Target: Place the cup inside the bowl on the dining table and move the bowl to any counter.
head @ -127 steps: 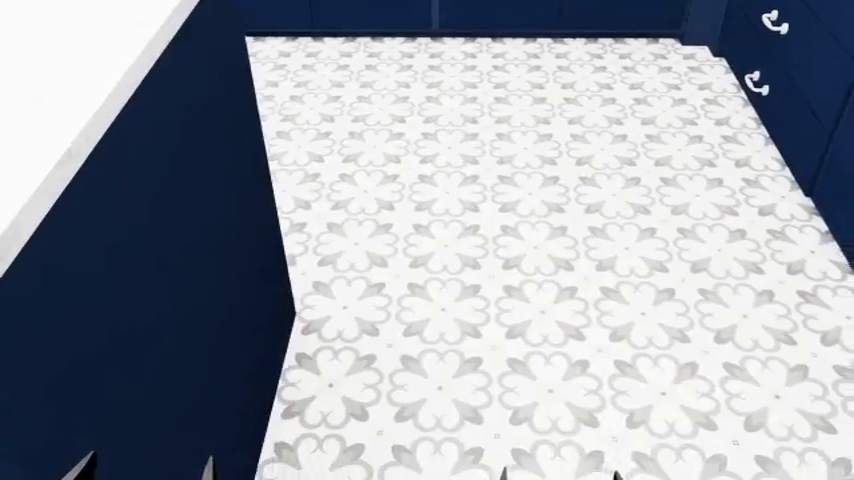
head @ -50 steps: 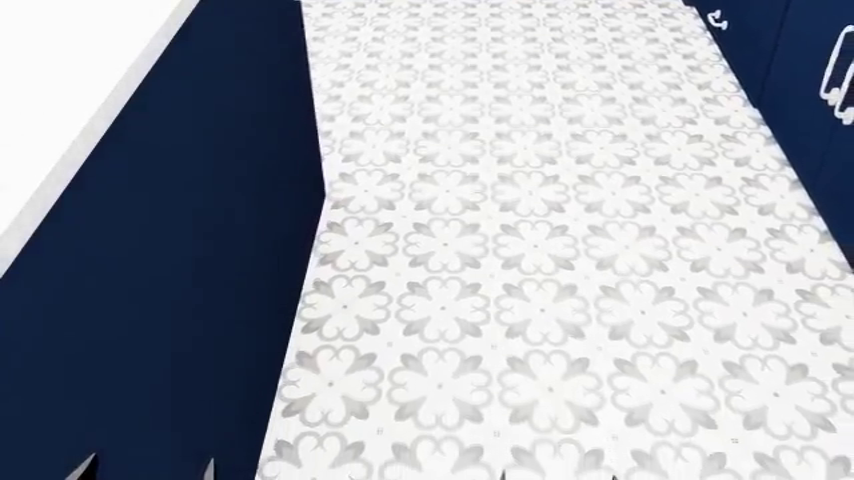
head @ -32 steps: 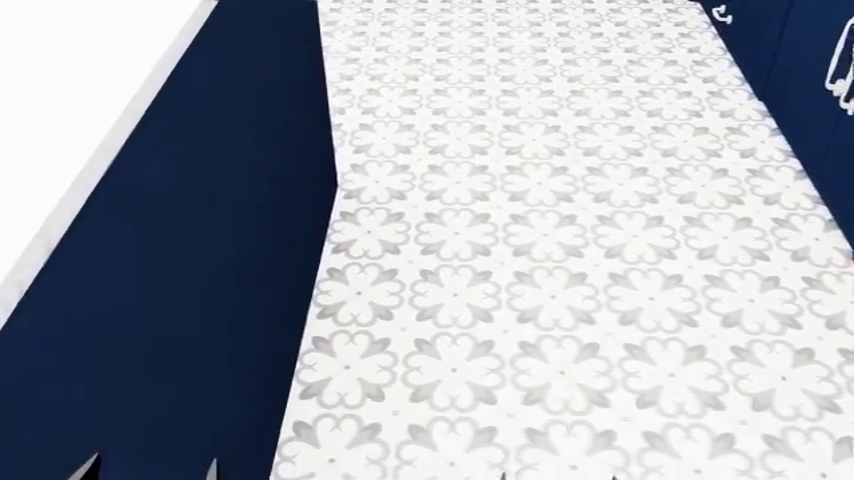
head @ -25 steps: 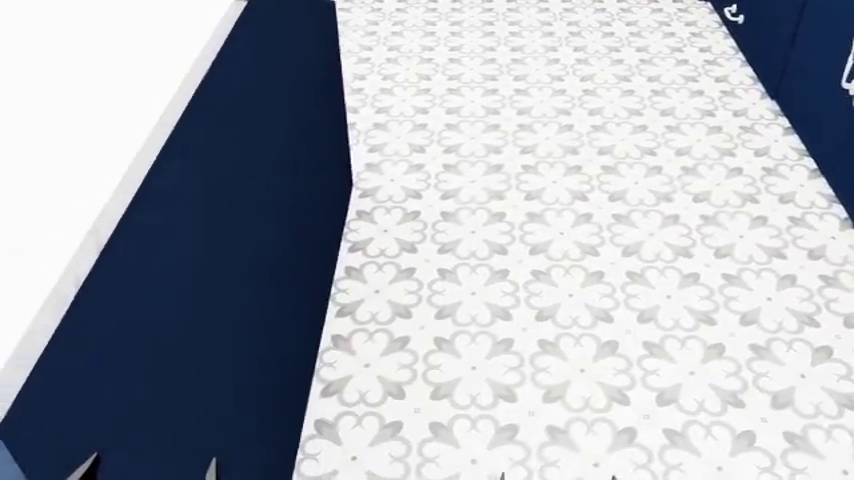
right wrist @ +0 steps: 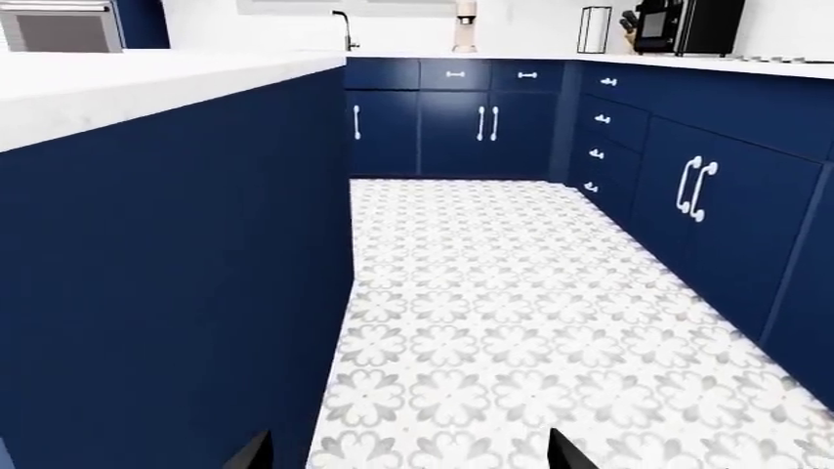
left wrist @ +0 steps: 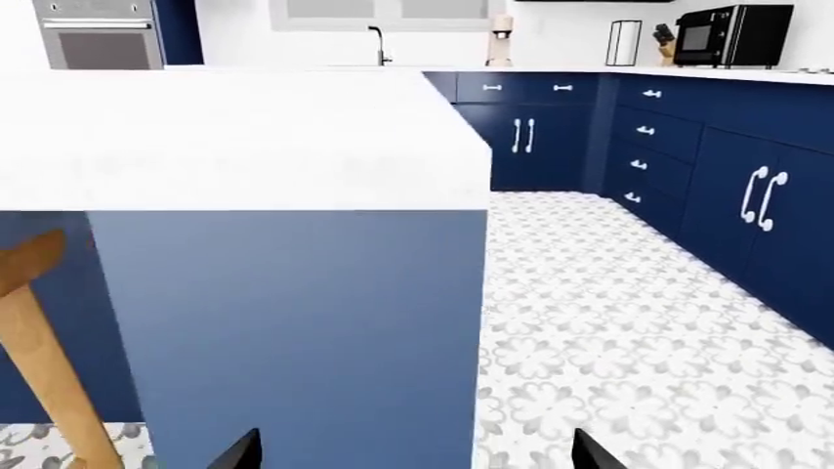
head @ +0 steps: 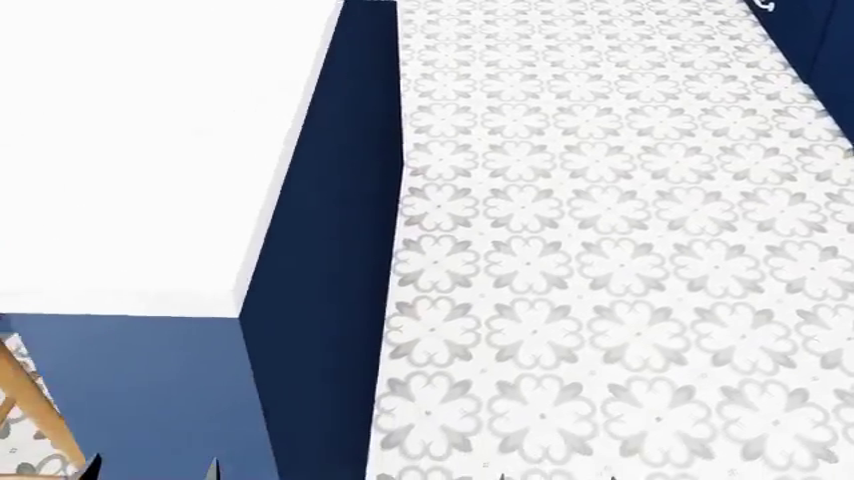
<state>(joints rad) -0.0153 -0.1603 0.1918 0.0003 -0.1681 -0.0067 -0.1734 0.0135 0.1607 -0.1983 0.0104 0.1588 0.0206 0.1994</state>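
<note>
The cup and the bowl are out of view. The dining table with a white top and navy sides fills the left of the head view, showing its near corner. It also shows in the left wrist view and the right wrist view. My left gripper is open with nothing between its dark fingertips, facing the table's blue end panel. Its tips peek in at the head view's lower edge. My right gripper is open and empty over the patterned floor.
A light wooden leg slants beside the dining table's end, also in the head view. Navy cabinets line the right side and far wall, topped by another worktop with a microwave. Floral tile floor runs between.
The head view has shifted. The dining table's top now covers much more of the left, its near corner and end panel have come into sight, and the wooden leg has appeared.
</note>
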